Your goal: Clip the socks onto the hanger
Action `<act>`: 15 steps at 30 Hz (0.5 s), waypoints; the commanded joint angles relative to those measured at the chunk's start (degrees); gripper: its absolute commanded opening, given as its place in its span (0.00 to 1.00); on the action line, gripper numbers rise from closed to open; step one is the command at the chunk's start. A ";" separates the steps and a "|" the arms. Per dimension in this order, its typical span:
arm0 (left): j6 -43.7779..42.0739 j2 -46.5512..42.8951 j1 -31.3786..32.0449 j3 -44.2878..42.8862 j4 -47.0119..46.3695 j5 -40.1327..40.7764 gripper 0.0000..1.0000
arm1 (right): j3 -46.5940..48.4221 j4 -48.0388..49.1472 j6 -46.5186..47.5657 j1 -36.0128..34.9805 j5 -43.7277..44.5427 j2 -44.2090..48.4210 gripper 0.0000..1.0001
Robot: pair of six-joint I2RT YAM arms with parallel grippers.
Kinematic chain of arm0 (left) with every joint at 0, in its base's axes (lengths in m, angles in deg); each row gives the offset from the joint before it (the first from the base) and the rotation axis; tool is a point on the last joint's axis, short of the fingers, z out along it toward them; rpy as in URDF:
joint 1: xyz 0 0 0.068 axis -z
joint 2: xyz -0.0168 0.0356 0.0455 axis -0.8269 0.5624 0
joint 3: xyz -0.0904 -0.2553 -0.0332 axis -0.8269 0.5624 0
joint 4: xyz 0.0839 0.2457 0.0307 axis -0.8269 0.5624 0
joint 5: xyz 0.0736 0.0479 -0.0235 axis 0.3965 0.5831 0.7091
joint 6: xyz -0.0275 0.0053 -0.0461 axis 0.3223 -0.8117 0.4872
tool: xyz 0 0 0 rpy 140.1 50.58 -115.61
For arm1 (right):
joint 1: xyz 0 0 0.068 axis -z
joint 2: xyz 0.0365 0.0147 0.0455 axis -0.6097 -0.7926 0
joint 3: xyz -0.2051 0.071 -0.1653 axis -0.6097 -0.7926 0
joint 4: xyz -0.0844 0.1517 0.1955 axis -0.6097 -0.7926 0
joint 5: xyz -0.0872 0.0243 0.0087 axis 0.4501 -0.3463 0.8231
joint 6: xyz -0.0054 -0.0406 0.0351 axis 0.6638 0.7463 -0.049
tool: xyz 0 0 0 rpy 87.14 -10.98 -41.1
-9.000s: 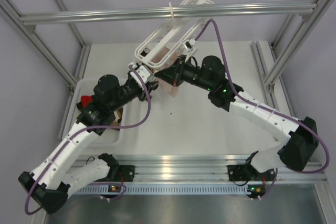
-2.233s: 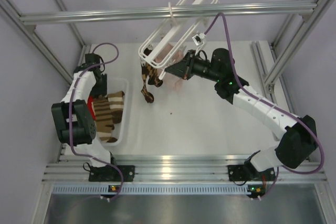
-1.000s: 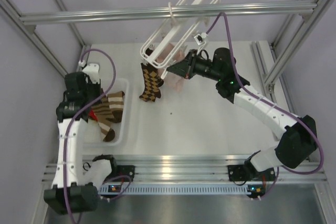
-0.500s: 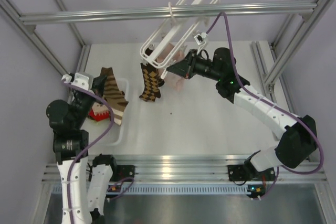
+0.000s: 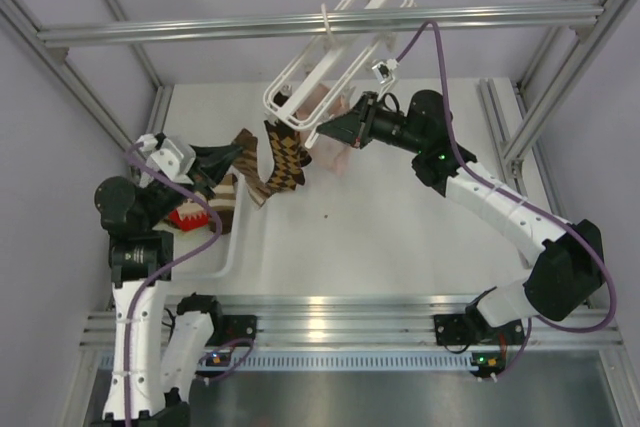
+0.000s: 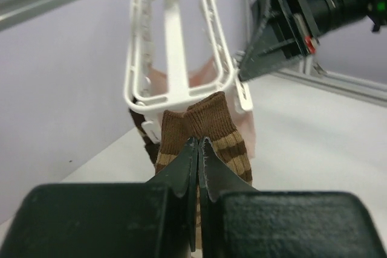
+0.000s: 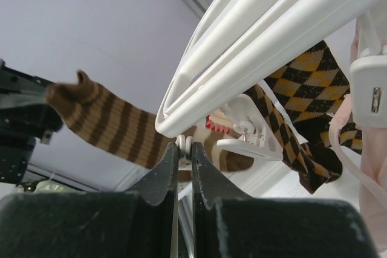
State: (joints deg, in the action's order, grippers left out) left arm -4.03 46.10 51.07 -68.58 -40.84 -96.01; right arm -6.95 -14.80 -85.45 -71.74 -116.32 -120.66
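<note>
Clamping the hanger [image 6: 175, 40] steady, the right claw [image 7: 184, 147] is readying it for the striped sock [image 6: 208, 120] pinched in the left claw [image 6: 198, 144].

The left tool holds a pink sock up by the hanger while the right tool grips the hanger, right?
No, the sock in the left tool is striped brown and tan, not pink, as the left wrist view shows. The rest is right: the right tool grips the hanger.

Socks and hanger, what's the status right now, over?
Left gripper shut on striped sock, held up near hanger. Right gripper shut on hanger's lower end. Diamond-patterned sock already hangs there; striped sock not yet clipped.
</note>
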 commanded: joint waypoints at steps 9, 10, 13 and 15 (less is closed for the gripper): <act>-31.47 3.66 23.07 5.02 10.94 6.64 0.00 | -1.51 7.60 -4.67 0.95 -1.87 -0.29 0.00; -31.91 4.36 24.38 4.93 10.94 7.69 0.00 | -1.51 7.69 -4.67 0.95 -1.96 -0.29 0.00; -34.10 7.18 28.35 5.10 10.67 12.26 0.00 | -1.77 7.87 -4.67 1.04 -2.13 -0.20 0.00; -34.81 8.50 29.84 5.72 9.02 14.19 0.00 | -2.04 7.78 -4.49 1.13 -2.22 -0.03 0.00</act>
State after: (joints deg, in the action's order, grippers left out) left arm -33.51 53.40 79.09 -63.55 -29.89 -87.18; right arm -8.48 -10.56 -89.69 -71.50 -118.31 -120.77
